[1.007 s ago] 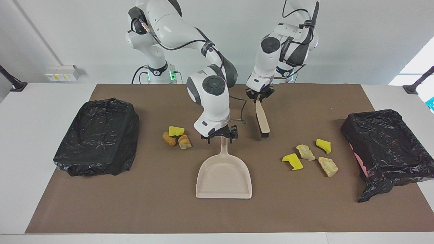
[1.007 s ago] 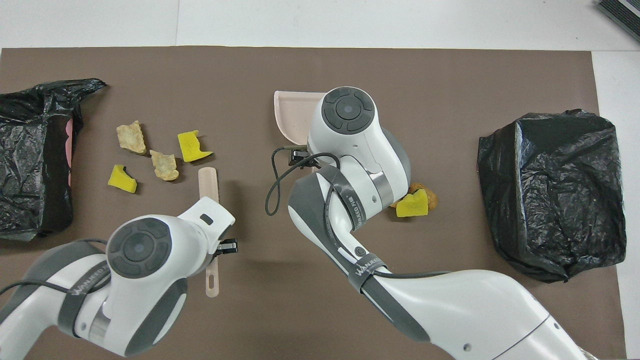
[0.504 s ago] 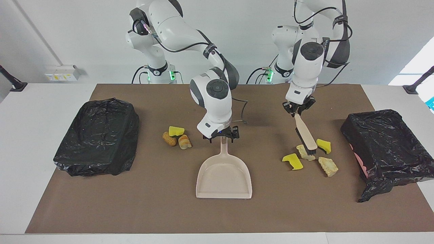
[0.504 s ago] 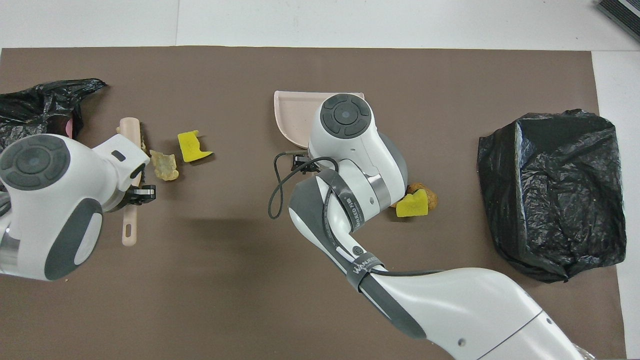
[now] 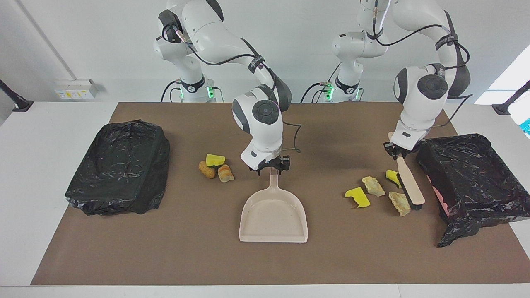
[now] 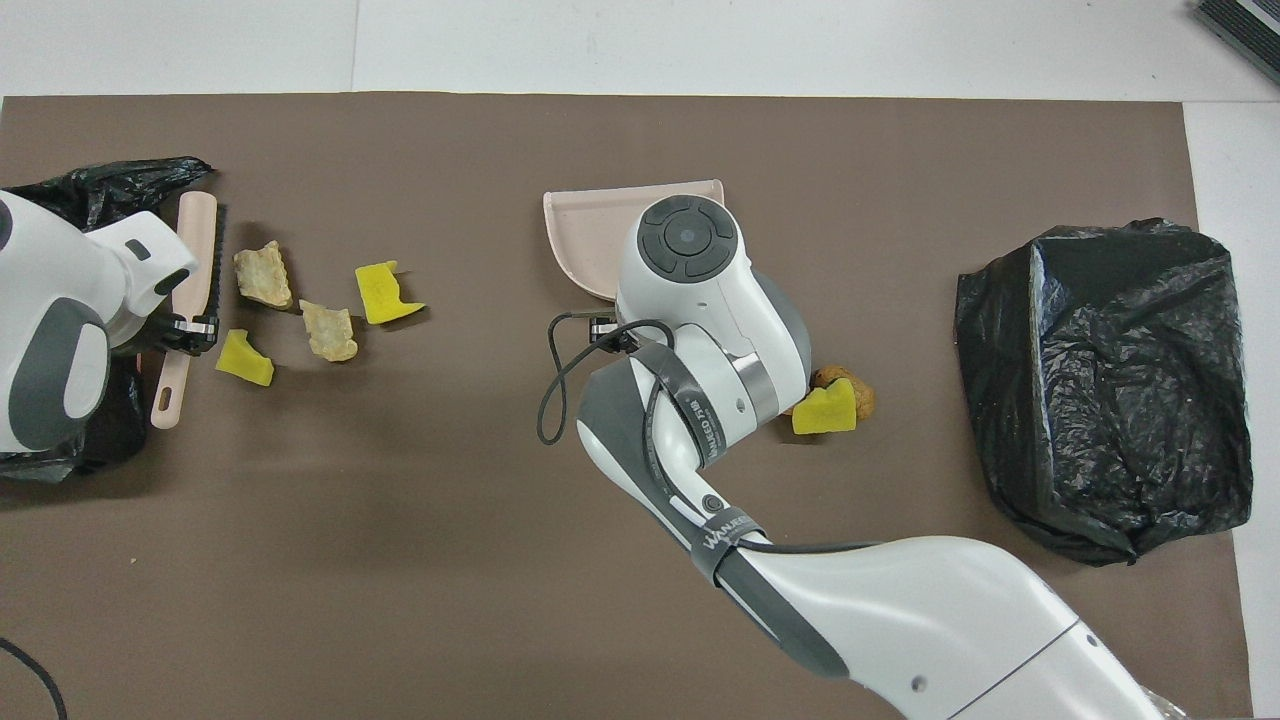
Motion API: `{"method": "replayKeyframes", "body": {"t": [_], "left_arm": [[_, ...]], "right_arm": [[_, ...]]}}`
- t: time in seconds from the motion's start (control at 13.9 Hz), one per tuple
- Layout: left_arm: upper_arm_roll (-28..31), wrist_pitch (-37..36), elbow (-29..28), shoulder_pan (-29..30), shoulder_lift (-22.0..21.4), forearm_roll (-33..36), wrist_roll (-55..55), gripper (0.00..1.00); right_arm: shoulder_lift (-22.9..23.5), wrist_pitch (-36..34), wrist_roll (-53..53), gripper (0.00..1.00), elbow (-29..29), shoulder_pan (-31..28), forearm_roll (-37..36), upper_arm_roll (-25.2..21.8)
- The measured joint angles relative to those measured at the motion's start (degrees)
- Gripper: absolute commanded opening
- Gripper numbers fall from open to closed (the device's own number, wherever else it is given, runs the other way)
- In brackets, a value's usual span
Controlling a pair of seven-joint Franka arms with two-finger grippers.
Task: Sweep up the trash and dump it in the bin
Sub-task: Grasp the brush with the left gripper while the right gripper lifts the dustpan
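Note:
Trash lies in two clusters. Toward the left arm's end are two yellow sponge pieces [image 5: 357,197] [image 6: 385,295] and two beige lumps [image 5: 373,186] [image 6: 263,275]. Beside the dustpan handle lie a yellow piece [image 5: 215,159] [image 6: 824,408] and two orange-brown lumps [image 5: 225,173]. My left gripper [image 5: 398,152] [image 6: 190,330] is shut on the handle of the beige brush [image 5: 408,178] [image 6: 195,250]. The brush slants down between that cluster and the black-lined bin [image 5: 472,174]. My right gripper [image 5: 272,166] is closing on the handle of the beige dustpan [image 5: 273,215] [image 6: 585,230], which lies flat mid-table.
A second bin wrapped in a black bag [image 5: 120,165] [image 6: 1100,390] sits at the right arm's end of the brown mat [image 5: 186,248]. The right arm's wrist and cable hang over the dustpan handle in the overhead view.
The left arm carried the brush from mid-table across the trash cluster to the bin's side. The right gripper began closing on the dustpan handle, and the pan shifted slightly.

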Motion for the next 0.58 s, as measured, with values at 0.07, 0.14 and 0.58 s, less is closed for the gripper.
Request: {"method": "replayKeyframes", "body": {"t": [0.07, 0.14, 0.58], "left_arm": [[-0.1, -0.1, 0.1, 0.6, 0.7, 0.0, 1.8, 0.00], [-0.2, -0.6, 0.1, 0.7, 1.0, -0.2, 3.3, 0.00], [-2.2, -3.2, -3.0, -2.5, -0.6, -9.9, 12.0, 0.00]], "right_arm": [[0.0, -0.3, -1.3, 0.00, 0.0, 0.0, 0.0, 0.0], [-0.1, -0.7, -2.6, 0.00, 0.0, 0.0, 0.0, 0.1], [-1.2, -1.1, -27.7, 0.00, 0.0, -0.9, 0.0, 0.7]]}}
